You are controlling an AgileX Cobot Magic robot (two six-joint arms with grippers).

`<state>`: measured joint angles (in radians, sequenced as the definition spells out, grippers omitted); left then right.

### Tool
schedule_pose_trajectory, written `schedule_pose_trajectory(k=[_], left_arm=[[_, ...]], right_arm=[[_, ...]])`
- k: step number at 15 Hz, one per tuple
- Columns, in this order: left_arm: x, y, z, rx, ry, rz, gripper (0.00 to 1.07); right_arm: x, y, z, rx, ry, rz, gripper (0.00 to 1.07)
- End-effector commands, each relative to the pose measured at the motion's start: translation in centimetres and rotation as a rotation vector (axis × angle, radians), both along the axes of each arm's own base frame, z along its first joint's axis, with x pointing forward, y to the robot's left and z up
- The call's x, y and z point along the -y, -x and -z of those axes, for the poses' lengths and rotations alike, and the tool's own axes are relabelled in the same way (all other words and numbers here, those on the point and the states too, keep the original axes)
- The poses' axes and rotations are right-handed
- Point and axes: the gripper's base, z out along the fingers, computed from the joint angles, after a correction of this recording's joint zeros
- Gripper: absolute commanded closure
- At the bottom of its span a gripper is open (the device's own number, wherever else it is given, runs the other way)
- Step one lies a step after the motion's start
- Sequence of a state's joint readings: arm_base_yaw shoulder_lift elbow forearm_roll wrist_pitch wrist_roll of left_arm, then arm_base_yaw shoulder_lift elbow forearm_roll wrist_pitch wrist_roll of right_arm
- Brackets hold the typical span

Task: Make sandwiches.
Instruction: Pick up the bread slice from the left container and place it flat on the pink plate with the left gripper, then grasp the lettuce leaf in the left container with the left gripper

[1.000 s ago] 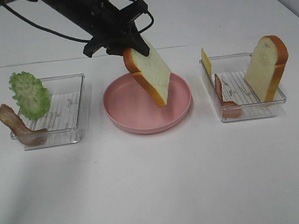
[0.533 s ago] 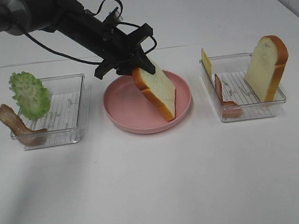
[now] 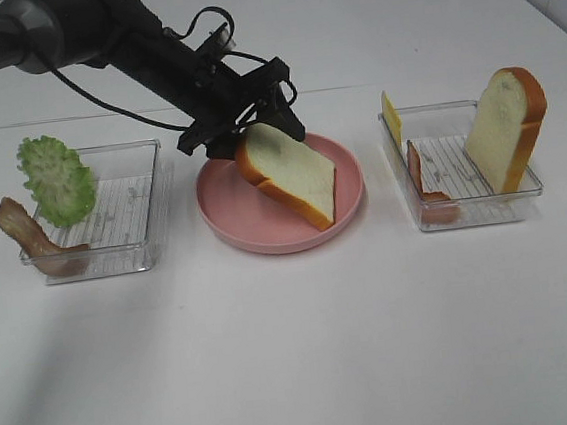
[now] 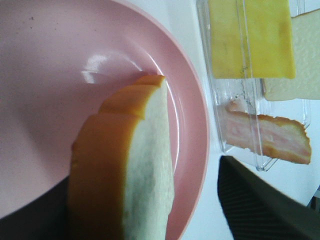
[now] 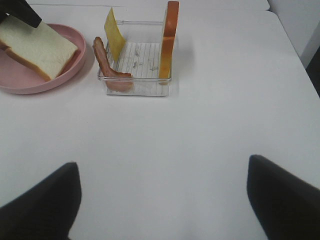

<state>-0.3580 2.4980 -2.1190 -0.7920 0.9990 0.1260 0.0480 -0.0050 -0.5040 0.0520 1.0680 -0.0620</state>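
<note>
A white bread slice (image 3: 295,176) with an orange-brown crust lies tilted on the pink plate (image 3: 265,232), its lower end on the plate and its upper end by my left gripper (image 3: 246,131). In the left wrist view the slice (image 4: 145,165) stands apart from the right finger (image 4: 260,205), so the jaws are open. A second bread slice (image 3: 505,131), a yellow cheese square (image 3: 391,117) and a bacon strip (image 3: 423,184) stand in the right tray (image 3: 465,217). Lettuce (image 3: 56,179) and another bacon strip (image 3: 30,237) lean on the left tray (image 3: 117,261). My right gripper (image 5: 162,167) is open above bare table.
The black left arm and its cable reach in from the upper left over the back of the plate. The right wrist view shows the right tray (image 5: 135,87) ahead, with white table between it and the fingers. The table's far edge runs behind the trays.
The left arm lowered the bread slice from hanging above the plate onto it. The jaws then opened and the slice tipped down flatter. The right gripper has not moved.
</note>
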Motion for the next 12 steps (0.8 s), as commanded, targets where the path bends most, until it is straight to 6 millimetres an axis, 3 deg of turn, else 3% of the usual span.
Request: schedule_pose_trajectory(k=[1,4,8,10,11,12], left_arm=[[-0.3,0.2,-0.5,0.049,-0.081,0.052,0.35],[-0.8,0.4,-1.9,0.138,-0.223,0.097,0.33],[-1.3,0.8,-3.3,0.157,-0.359,0.077,0.23],[-2.1,0.9,-5.3,0.195,-0.416,0.059,0.23],[-3.1,1.2,-7.9,0.212,-0.483,0.038,0.23],[-3.4,1.4,-8.9,0.214,-0.5,0.026,0.23]], right_arm=[[0.0,0.2,0.0,0.026,0.011,0.002,0.22],[0.0,0.2,0.0,0.026,0.011,0.002,0.22],[0.0,0.2,0.0,0.025,0.011,0.002,0.22],[0.0,0.2,0.0,0.025,0.011,0.002,0.22],[0.0,0.2,0.0,0.025,0.011,0.002,0.22],[0.0,0.2,0.0,0.025,0.011,0.002,0.22]])
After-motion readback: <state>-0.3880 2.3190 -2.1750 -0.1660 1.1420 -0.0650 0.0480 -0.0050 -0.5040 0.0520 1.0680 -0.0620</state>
